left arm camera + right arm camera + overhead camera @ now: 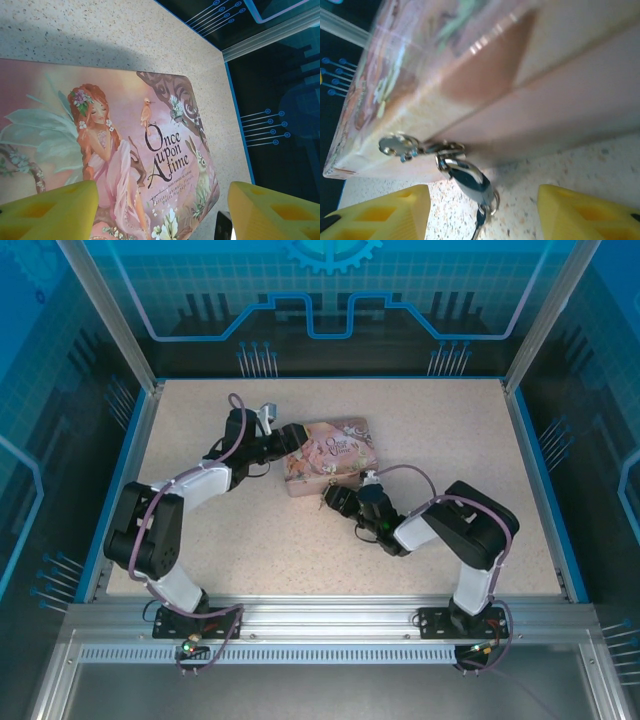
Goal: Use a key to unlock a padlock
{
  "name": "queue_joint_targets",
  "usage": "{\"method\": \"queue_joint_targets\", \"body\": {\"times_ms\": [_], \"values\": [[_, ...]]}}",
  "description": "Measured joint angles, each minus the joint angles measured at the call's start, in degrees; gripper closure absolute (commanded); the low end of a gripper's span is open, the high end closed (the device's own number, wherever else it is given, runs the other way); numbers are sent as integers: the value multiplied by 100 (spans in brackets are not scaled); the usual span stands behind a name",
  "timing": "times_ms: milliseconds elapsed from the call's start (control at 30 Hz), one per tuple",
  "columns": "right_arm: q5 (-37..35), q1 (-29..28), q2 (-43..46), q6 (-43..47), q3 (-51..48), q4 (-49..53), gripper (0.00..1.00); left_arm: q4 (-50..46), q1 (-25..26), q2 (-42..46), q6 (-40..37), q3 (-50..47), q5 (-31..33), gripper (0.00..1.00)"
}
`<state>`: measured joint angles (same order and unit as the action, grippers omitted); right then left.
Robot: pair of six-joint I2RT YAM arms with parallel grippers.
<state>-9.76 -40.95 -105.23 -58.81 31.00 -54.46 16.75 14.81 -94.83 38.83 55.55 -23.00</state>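
The small shiny padlock (pixel 467 179) hangs by its shackle from the metal hasp (pixel 400 145) on the front wall of the pink illustrated tin (pixel 332 453). It hangs slanted above the speckled table. The thin dark key (pixel 480 221) sticks out of the padlock's lower end, with a small wire ring (pixel 493 202) beside it. My right gripper (pixel 482 196) is open, its yellow fingers (pixel 382 215) standing either side of the padlock and key without touching them. My left gripper (pixel 162 192) is open just over the tin's lid (pixel 125 140) near one end, with nothing held.
The tin lies in the middle of the table (pixel 440 430), with both arms reaching in to it from the near edge. Blue side rails (pixel 545 480) and metal frame posts border the table. Bare tabletop lies to the right of and behind the tin.
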Motion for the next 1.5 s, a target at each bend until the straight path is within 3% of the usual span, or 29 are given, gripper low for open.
{"method": "queue_joint_targets", "body": {"times_ms": [467,767,1300,1500], "values": [[415,57,-201,1034,166,-55,43,-17,0,-2,22,98,22,30],[490,61,-337,1220,282,-50,54,-13,22,-2,46,96,70,31],[389,44,-352,1193,275,39,92,-7,37,-79,170,96,87,31],[175,33,-162,1012,219,315,93,2,50,-85,168,96,103,31]]}}
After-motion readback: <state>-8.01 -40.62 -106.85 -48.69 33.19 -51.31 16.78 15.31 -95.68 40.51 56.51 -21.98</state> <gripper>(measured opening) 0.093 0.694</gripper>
